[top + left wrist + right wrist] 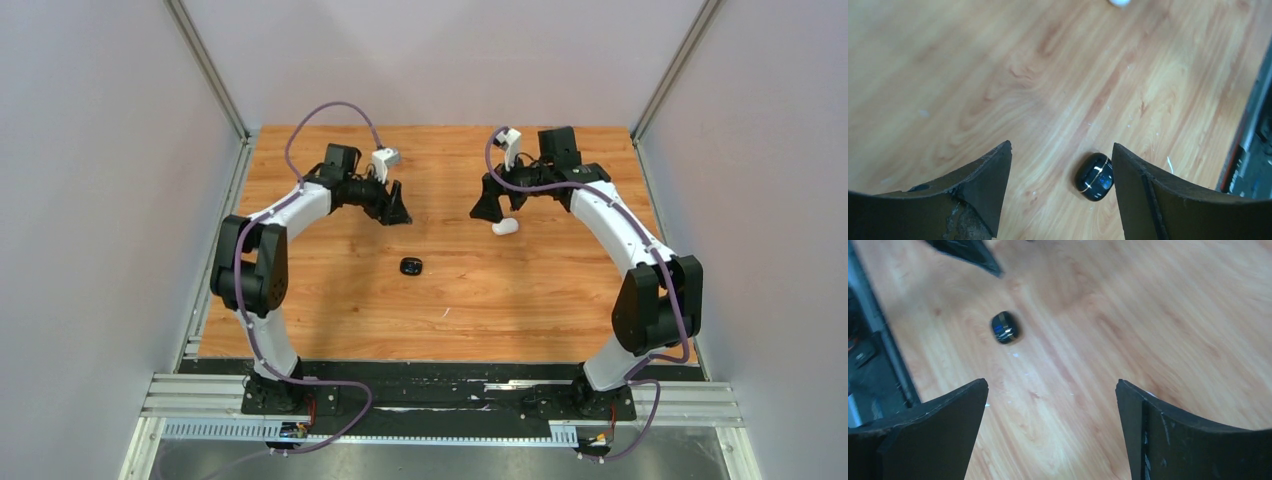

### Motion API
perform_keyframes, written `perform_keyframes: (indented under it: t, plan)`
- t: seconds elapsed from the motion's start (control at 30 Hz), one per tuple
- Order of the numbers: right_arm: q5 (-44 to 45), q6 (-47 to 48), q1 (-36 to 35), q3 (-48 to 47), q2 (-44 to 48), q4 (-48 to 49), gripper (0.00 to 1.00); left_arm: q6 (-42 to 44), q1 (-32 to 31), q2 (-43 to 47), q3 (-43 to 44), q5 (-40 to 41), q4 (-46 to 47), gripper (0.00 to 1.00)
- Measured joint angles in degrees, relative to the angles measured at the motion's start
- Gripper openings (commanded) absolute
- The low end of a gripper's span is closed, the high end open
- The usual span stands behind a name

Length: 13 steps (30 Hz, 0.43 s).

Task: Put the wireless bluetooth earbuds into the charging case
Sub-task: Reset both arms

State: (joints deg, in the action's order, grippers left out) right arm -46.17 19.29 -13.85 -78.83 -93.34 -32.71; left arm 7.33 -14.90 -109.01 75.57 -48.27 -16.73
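Note:
A black pebble-shaped charging case [411,266] lies closed on the wooden table at the centre. It also shows in the left wrist view [1094,176] and the right wrist view [1005,327]. A white case [505,227] lies further right, just below my right gripper; its edge shows at the top of the left wrist view [1119,2]. My left gripper [396,213] is open and empty, up and left of the black case. My right gripper [492,208] is open and empty beside the white case. No earbuds are in view.
The wooden table [330,300] is bounded by grey walls and metal corner posts. A black strip and metal rails [440,400] run along the near edge by the arm bases.

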Motion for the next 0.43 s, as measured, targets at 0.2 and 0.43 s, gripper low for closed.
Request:
perform_keyframes:
  t: [0.2,0.43]
  plan:
    - [18.9,-7.5,1.2,-6.8,1.4,1.7,1.00,-1.3,0.1,16.3,0.3,14.2,1.7,1.00]
    - [35.8,-14.1,1.4,-6.2,6.2,11.9,1.00,-6.1,0.1,28.9,-2.0,31.0,4.0,1.00]
